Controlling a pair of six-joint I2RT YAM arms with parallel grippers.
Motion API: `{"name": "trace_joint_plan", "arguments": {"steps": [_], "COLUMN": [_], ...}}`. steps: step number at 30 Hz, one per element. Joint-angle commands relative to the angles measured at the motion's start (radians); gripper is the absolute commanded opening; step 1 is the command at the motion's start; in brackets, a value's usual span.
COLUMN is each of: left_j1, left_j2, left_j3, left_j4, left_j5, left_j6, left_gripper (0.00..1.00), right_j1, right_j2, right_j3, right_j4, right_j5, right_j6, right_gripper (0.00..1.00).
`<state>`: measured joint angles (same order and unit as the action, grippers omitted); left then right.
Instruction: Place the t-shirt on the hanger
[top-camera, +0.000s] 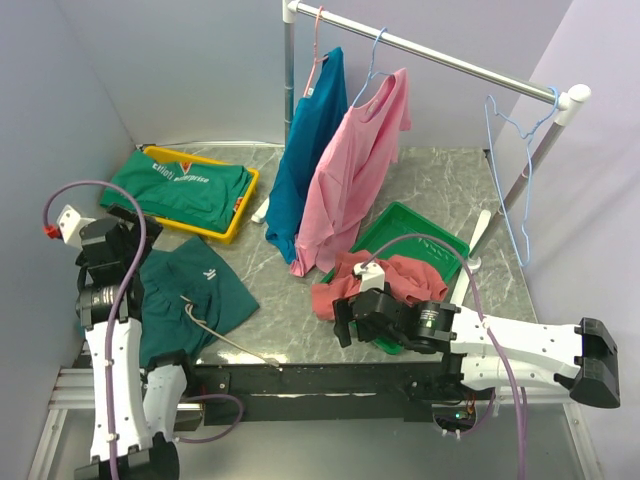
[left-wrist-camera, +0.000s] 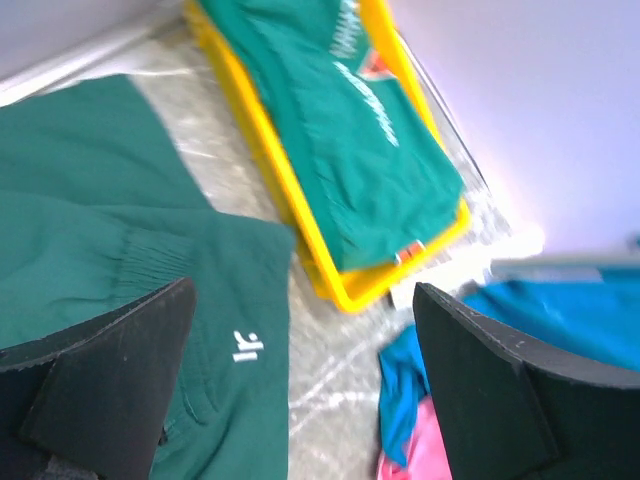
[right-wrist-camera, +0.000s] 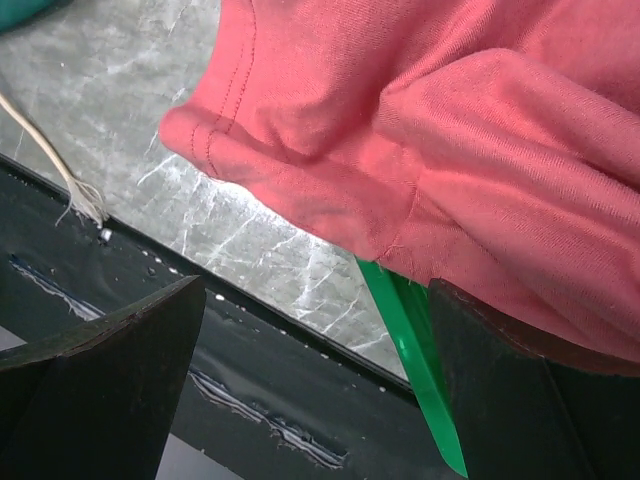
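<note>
The salmon-red t-shirt lies crumpled, partly in the green tray and spilling over its near-left corner onto the table. It fills the upper part of the right wrist view. The empty light blue wire hanger hangs at the right end of the rail. My right gripper is open and empty, low over the table's near edge, just in front of the t-shirt. My left gripper is open and empty at the far left, above a dark green garment.
A yellow tray holds a folded green garment; another dark green garment lies near the left arm. A teal-blue t-shirt and a pink t-shirt hang from the rail. A thin cord lies at the table's near edge.
</note>
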<state>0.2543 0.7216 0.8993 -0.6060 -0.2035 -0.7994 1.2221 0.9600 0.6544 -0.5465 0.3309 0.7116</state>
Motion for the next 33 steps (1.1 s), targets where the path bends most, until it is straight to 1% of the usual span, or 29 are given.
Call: {"name": "trace_joint_plan", "arguments": {"steps": [1, 2, 4, 5, 6, 8, 9, 11, 12, 13, 14, 15, 16, 17, 18, 19, 20, 22, 23, 25, 26, 29, 33], "left_j1": [-0.039, -0.053, -0.104, -0.122, -0.16, -0.197, -0.242, -0.303, -0.37, -0.407, -0.488, -0.531, -0.576, -0.661, -0.703, -0.745, -0.824, -0.901, -0.973, -1.039, -1.094, -1.173, -1.23], "left_j2": [-0.019, -0.021, -0.03, -0.043, -0.048, -0.051, -0.051, -0.048, -0.048, -0.045, -0.044, -0.042, -0.04, -0.03, -0.024, -0.005, 0.004, 0.019, 0.035, 0.062, 0.071, 0.108, 0.137], "left_j3": [0.036, 0.039, 0.033, 0.024, 0.023, 0.026, 0.027, 0.035, 0.038, 0.036, 0.033, 0.029, 0.023, 0.013, 0.009, 0.001, 0.001, -0.005, -0.005, 0.001, 0.003, 0.012, 0.01], "left_j4": [0.026, 0.025, 0.032, 0.037, 0.044, 0.045, 0.051, 0.049, 0.049, 0.049, 0.052, 0.057, 0.063, 0.069, 0.072, 0.08, 0.084, 0.1, 0.112, 0.117, 0.12, 0.121, 0.135], "left_j5": [0.157, 0.185, 0.194, 0.229, 0.245, 0.277, 0.321, 0.338, 0.335, 0.326, 0.313, 0.296, 0.245, 0.221, 0.207, 0.153, 0.127, 0.072, 0.053, 0.0, -0.011, -0.049, -0.062], "left_j6": [0.1, 0.104, 0.117, 0.123, 0.135, 0.149, 0.166, 0.172, 0.181, 0.181, 0.178, 0.167, 0.161, 0.155, 0.138, 0.131, 0.12, 0.098, 0.094, 0.085, 0.082, 0.074, 0.066], "left_gripper": [0.97, 0.96, 0.96, 0.96, 0.96, 0.96, 0.96, 0.96, 0.96, 0.96, 0.96, 0.97, 0.97, 0.97, 0.96, 0.96, 0.96, 0.96, 0.96, 0.96, 0.97, 0.96, 0.96], "right_j1": [0.008, 0.01, 0.005, 0.001, -0.004, -0.006, -0.007, -0.004, -0.007, -0.004, -0.006, -0.006, -0.007, -0.007, -0.007, -0.007, -0.007, -0.009, -0.018, -0.038, -0.061, -0.087, -0.128], "right_j2": [-0.012, -0.007, -0.003, -0.006, -0.023, -0.059, -0.067, -0.093, -0.101, -0.109, -0.121, -0.125, -0.127, -0.124, -0.122, -0.118, -0.113, -0.115, -0.124, -0.136, -0.147, -0.159, -0.13], "right_j3": [0.054, 0.059, 0.074, 0.074, 0.086, 0.112, 0.122, 0.157, 0.168, 0.177, 0.194, 0.201, 0.209, 0.221, 0.229, 0.234, 0.241, 0.235, 0.22, 0.199, 0.174, 0.133, 0.105], "right_j4": [-0.02, -0.027, -0.033, -0.033, -0.038, -0.053, -0.061, -0.09, -0.096, -0.108, -0.118, -0.127, -0.157, -0.176, -0.196, -0.246, -0.274, -0.349, -0.371, -0.403, -0.403, -0.386, -0.362], "right_j5": [0.02, 0.063, 0.101, 0.115, 0.144, 0.178, 0.21, 0.241, 0.259, 0.273, 0.286, 0.299, 0.33, 0.344, 0.362, 0.39, 0.405, 0.443, 0.448, 0.439, 0.421, 0.389, 0.373], "right_j6": [-0.008, 0.008, 0.028, 0.04, 0.051, 0.071, 0.075, 0.081, 0.08, 0.078, 0.075, 0.078, 0.081, 0.086, 0.092, 0.11, 0.121, 0.165, 0.182, 0.201, 0.206, 0.212, 0.215], "right_gripper": [1.0, 1.0, 1.0, 1.0, 1.0, 1.0, 1.0, 1.0, 1.0, 1.0, 1.0, 1.0, 1.0, 1.0, 1.0, 1.0, 1.0, 1.0, 1.0, 1.0, 1.0, 1.0, 1.0]}}
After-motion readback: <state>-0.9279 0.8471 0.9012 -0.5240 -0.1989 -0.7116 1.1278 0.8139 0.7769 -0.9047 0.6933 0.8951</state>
